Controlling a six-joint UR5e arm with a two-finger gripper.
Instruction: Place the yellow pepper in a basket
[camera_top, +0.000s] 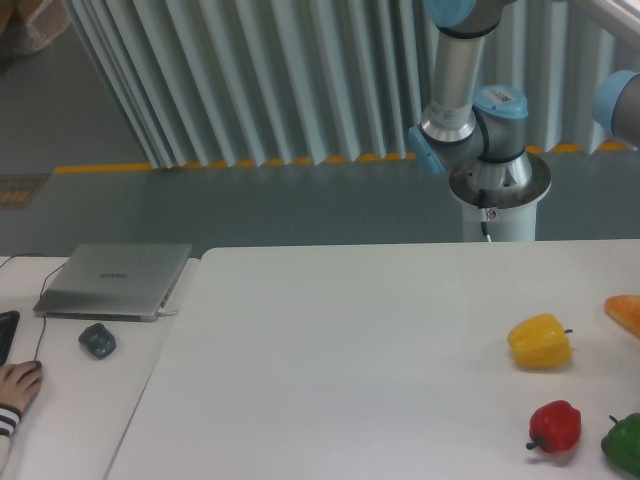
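Four pieces of produce are seen at the lower right of the frame, lying on the white desk (350, 350). The yellow pepper (540, 341) rests on its side at right of centre, its short dark stem pointing toward the right edge, so its long axis runs roughly left to right across the picture. A red pepper (555, 427) lies just below it, a green pepper (624, 444) is cut off at the lower right corner, and an orange object (624, 312) is cut off at the right edge; all are apart from the yellow one.

No tool is visible: only the arm's base and lower joints (490, 150) are shown at the upper right, so whether it is spread or pressed together cannot be told. No basket is visible either. The pepper lies below the arm's base in the frame, slightly to the right, so a reach down toward the near side of the desk is judged necessary, with the grasp taken across the pepper's short width.

At the left, a closed laptop (115, 280), a mouse (97, 341) and a person's hand (18, 385) are seen.
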